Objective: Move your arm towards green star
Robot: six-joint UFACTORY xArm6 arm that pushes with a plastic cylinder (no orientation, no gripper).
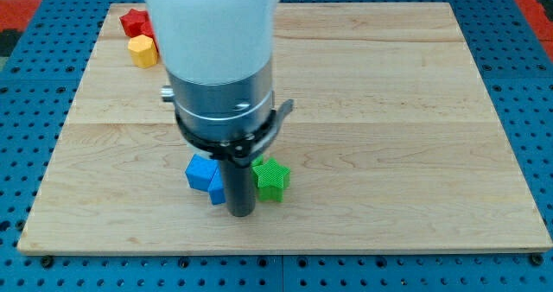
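Observation:
The green star (271, 179) lies on the wooden board (389, 111) below the middle. My tip (240, 212) stands just to the star's left, touching or nearly touching its left side. A blue block (204, 176) sits right against the rod on its left side, so the rod is between the blue block and the green star. The arm's wide white and grey body hides the board above them.
A red star-like block (134, 21) and a yellow block (143, 50) sit together near the board's top left corner. The board's bottom edge runs a little below my tip. A blue pegboard surrounds the board.

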